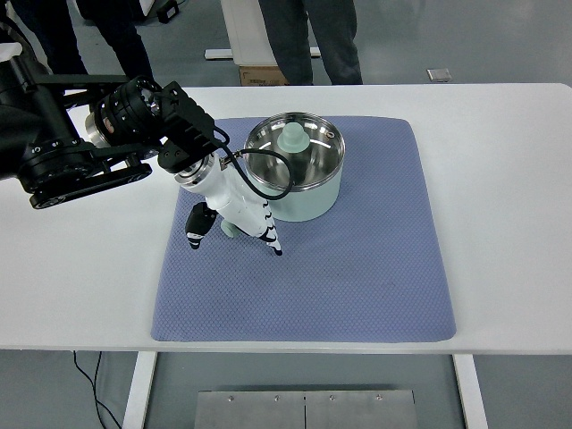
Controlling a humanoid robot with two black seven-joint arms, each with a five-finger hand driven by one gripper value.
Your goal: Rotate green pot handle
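A pale green pot [308, 201] with a shiny steel inside stands on the far middle of a blue-grey mat [375, 268]. A green knob [293, 138] stands on its clear glass lid. A short pale green handle [230, 231] sticks out from the pot's lower left. My left hand [237, 239], white with black fingertips, hangs right over that handle, its fingers spread downward on either side, the thumb [194, 229] to the left. I cannot tell whether the fingers touch the handle. The right arm is out of view.
My bulky black left arm [71, 152] lies over the table's far left. A black cable loop [259, 174] from the wrist hangs across the pot's rim. People's legs [313, 36] stand beyond the far edge, beside a cardboard box [261, 75].
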